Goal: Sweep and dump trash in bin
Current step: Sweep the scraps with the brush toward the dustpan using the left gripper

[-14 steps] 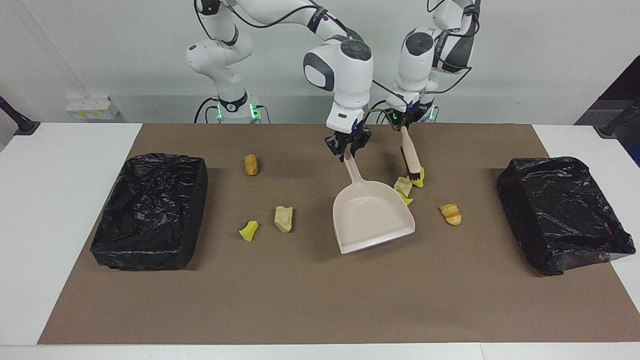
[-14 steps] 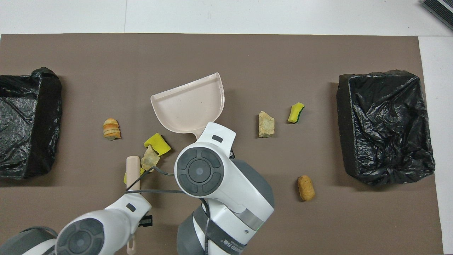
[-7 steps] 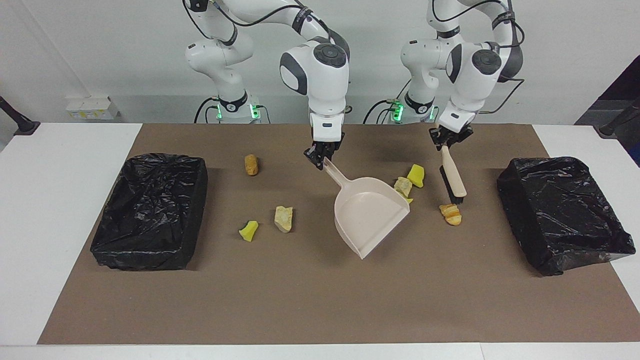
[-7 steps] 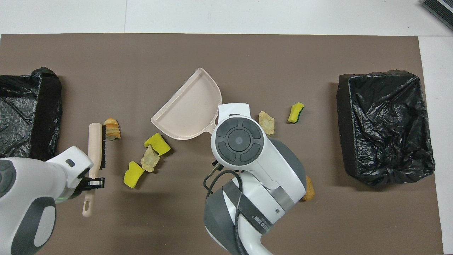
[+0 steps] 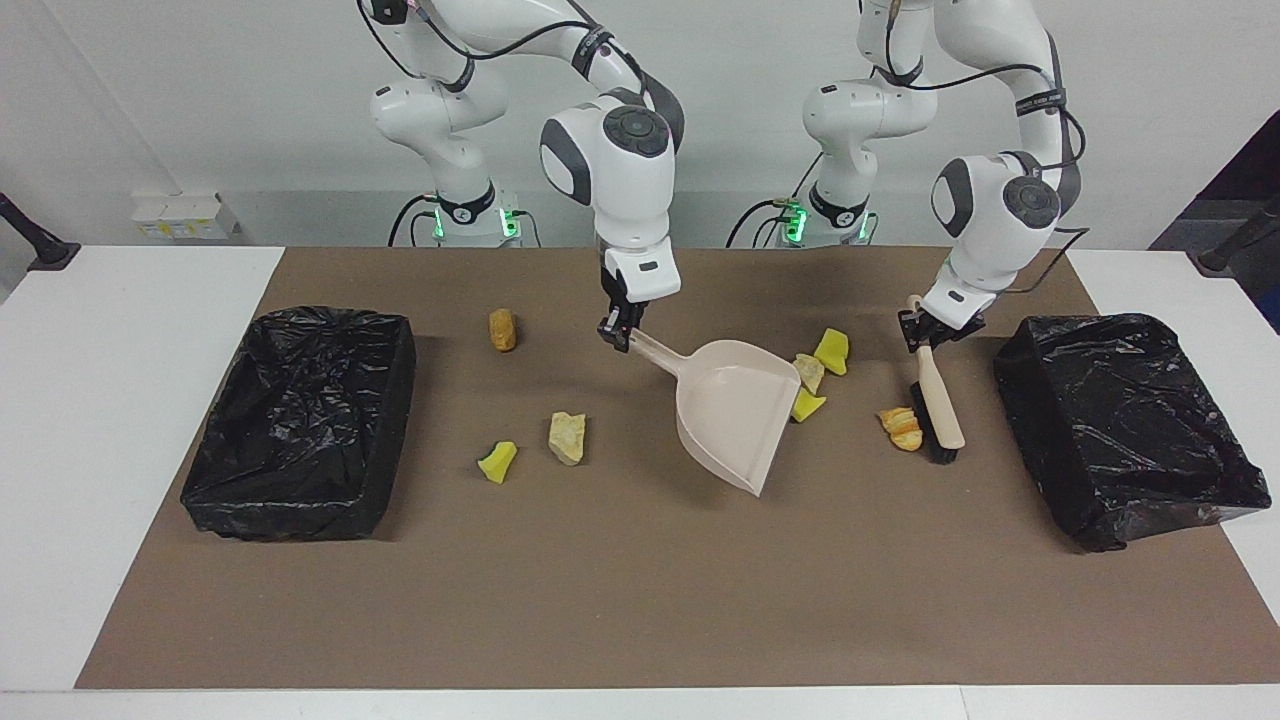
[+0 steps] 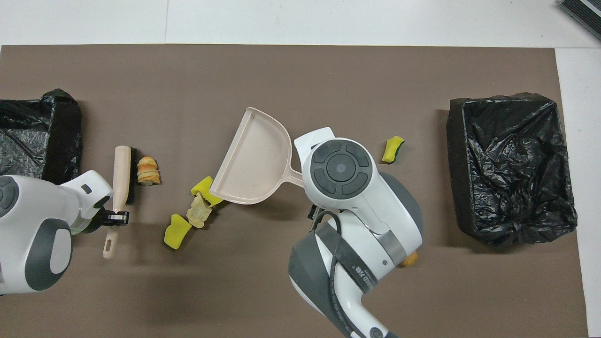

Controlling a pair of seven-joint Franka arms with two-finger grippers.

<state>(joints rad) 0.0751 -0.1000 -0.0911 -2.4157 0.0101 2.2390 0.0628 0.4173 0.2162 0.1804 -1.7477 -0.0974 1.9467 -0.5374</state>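
My right gripper (image 5: 620, 335) is shut on the handle of the beige dustpan (image 5: 730, 410), whose mouth faces the left arm's end, beside two yellow wedges (image 5: 830, 351) and a beige lump (image 5: 808, 372). My left gripper (image 5: 925, 335) is shut on the beige brush (image 5: 938, 395), whose bristles rest beside a bread-like piece (image 5: 903, 428). The overhead view shows the dustpan (image 6: 256, 162), brush (image 6: 121, 178), left gripper (image 6: 114, 217) and that piece (image 6: 148, 171). Toward the right arm's end lie a yellow wedge (image 5: 497, 462), a beige lump (image 5: 567, 437) and a brown piece (image 5: 502, 329).
A black-lined bin (image 5: 300, 420) stands at the right arm's end of the brown mat and another (image 5: 1125, 425) at the left arm's end, close to the brush. In the overhead view the right arm covers its gripper and the beige lump.
The right gripper turned the dustpan's mouth toward the left arm's end, against the cluster. The left gripper carried the brush from the cluster to beside the bread-like piece, toward the left arm's end.
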